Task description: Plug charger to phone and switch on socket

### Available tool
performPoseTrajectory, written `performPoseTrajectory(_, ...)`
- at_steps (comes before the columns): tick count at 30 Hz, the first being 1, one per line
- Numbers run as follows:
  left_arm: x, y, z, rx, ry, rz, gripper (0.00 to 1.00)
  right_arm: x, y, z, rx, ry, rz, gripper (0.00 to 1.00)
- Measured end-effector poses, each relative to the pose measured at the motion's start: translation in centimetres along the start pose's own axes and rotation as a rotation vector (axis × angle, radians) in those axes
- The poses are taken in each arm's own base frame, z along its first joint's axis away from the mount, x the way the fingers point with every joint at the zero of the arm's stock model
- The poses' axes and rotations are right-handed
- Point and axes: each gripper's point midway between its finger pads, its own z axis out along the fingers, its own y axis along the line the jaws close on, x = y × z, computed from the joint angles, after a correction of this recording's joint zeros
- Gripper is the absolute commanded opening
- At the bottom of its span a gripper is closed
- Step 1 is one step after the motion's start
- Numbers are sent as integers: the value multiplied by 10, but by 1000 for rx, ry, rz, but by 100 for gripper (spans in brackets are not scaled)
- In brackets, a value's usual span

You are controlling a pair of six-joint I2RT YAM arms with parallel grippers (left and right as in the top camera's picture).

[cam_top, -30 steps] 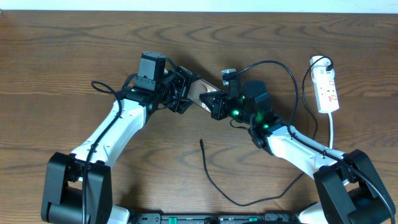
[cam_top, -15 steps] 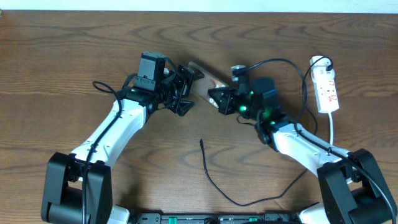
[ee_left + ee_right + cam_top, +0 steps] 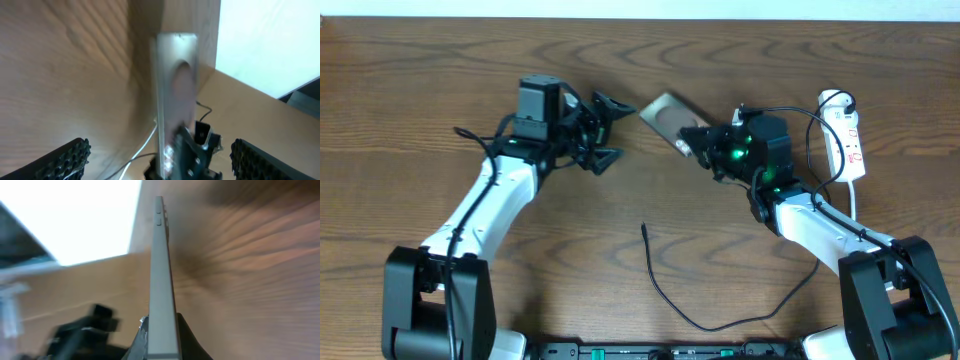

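The right gripper (image 3: 692,142) is pinched tight on one end of the phone (image 3: 662,112). The phone sticks out from the fingers toward the back of the table (image 3: 440,80). It is tilted, not lying flat. I cannot tell if its far corner touches the wood. In the right wrist view only the thin side edge of the phone shows, going straight up the picture.

The left gripper (image 3: 616,128) is spread wide with nothing in it. It sits just beside the phone on the left, and they do not touch. A strip of bare wood shows between them. In the left wrist view the two black pads (image 3: 65,160) are far apart at the bottom corners. The phone stands in the middle, past them.

The charger (image 3: 651,272) lies on the table nearer the front, between the two arms. Its plug tip (image 3: 644,230) points toward the back. There is bare wood all around the tip. It is well apart from the phone and both grippers.

The socket (image 3: 846,140) lies flat near the right edge of the table, just past the right arm. Its white lead (image 3: 855,205) runs toward the front.

The back edge of the table is close behind the phone.
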Motion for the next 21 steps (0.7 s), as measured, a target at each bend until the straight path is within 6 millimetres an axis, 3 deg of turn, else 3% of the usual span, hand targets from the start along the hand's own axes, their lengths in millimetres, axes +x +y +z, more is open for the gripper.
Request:
performPoseTrajectory(5, -20, -8, -13, 47, -40, 25, 91, 13, 32, 3, -116, 44, 164, 1)
performPoseTrajectory(11, -26, -34, -16, 142, -64, 94, 92, 47, 40, 12, -120, 128, 344, 2)
performPoseTrajectory(21, -30, -34, -17, 144, -84, 27, 92, 77, 63, 17, -191, 189, 398, 1)
